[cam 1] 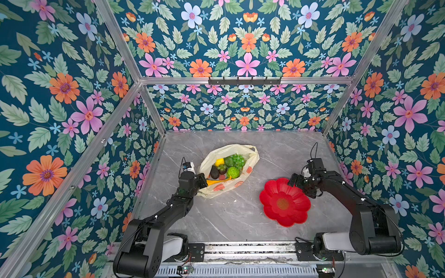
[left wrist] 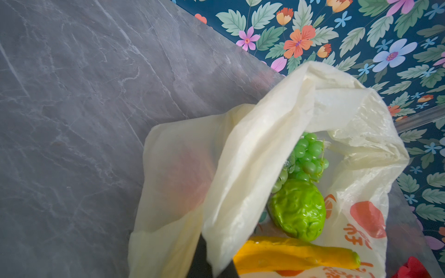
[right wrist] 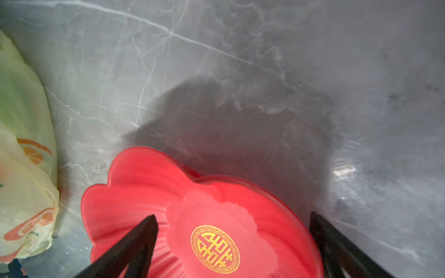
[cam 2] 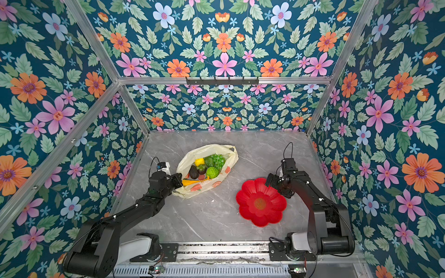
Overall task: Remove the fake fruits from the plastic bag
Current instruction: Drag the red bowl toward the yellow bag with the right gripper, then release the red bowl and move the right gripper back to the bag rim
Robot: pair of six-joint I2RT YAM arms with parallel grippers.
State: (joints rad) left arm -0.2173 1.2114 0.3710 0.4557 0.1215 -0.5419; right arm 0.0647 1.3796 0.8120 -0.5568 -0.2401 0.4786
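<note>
The plastic bag [cam 1: 209,160] lies open on the grey table [cam 1: 240,216] in both top views. Inside it lie the fake fruits: a green grape bunch [cam 1: 237,160], a lemon [cam 1: 219,162], a dark avocado [cam 1: 214,172], a bumpy green fruit [cam 1: 232,172] and a banana [cam 1: 216,182]. My left gripper [cam 1: 203,183] is shut on the bag's near rim. In the left wrist view that rim [left wrist: 240,192] rises from the gripper [left wrist: 214,267], beside grapes [left wrist: 309,156], bumpy fruit [left wrist: 298,209] and banana [left wrist: 289,257]. My right gripper [cam 1: 295,180] hangs open and holds nothing.
A red flower-shaped plate [cam 1: 272,190] with nothing on it sits right of the bag, under my right gripper [right wrist: 232,215]. The right wrist view shows the plate [right wrist: 144,183] and the bag's side [right wrist: 24,168]. Flowered walls [cam 1: 72,120] close in the table.
</note>
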